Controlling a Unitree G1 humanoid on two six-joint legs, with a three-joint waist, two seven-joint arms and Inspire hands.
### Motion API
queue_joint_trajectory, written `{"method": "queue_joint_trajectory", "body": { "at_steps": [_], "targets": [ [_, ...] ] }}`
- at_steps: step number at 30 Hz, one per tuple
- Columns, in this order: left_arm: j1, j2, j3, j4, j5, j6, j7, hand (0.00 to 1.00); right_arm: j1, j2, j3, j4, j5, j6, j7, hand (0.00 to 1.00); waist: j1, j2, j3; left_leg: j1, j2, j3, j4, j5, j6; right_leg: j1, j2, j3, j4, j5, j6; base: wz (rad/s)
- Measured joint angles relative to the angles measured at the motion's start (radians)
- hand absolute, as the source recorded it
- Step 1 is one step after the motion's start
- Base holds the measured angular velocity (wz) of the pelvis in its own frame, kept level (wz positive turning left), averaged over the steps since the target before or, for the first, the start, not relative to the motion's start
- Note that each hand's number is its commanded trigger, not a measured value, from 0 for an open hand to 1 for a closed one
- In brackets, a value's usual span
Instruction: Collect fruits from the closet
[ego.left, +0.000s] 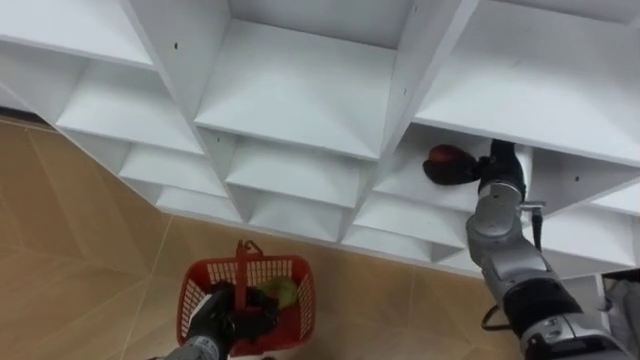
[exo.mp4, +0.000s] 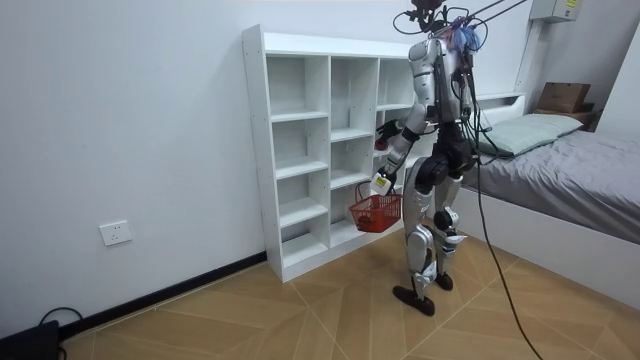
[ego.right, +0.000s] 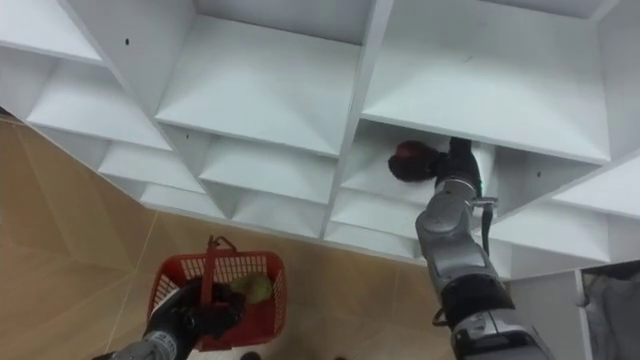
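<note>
Fingers (ego.left: 468, 170) of the right hand (ego.left: 495, 168) are open beside a dark red fruit (ego.left: 440, 156) inside a right-side closet (ego.left: 300, 90) compartment. It's probably light, firm and a bit slick, so it's best cupped round the middle, not squeezed. The red basket (ego.left: 300, 266), a greenish fruit (ego.left: 283, 291) inside, is gripped by the left hand (ego.left: 215, 318).

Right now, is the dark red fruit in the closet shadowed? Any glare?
Left eye view: the dark red round fruit lies in shade under a board of the white closet, at the right hand; no glare. Room view: soft, even light on the red plastic basket.
</note>
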Motion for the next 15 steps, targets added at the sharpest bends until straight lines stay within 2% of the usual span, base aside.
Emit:
{"method": "queue_joint_trajectory", "body": {
  "at_steps": [12,15],
  "targets": [
    [-0.005,0.001,0.0,-0.001,0.001,0.0,-0.003,1.0,-0.011,-0.041,-0.007,0.001,-0.003,0.001,-0.007,0.0,0.002,-0.003,0.002,-0.017,0.0,0.003,-0.001,0.001,-0.001,-0.022,0.002,0.002,0.002,0.0,0.0,-0.01],
    [-0.008,0.0,-0.001,-0.001,0.002,0.0,-0.006,1.0,-0.011,-0.05,-0.006,0.012,-0.002,0.002,0.012,0.0,0.013,-0.006,0.0038,-0.016,0.001,0.003,-0.001,0.001,-0.001,-0.023,0.002,0.002,0.002,0.0,0.0,0.0]
  ]
}}
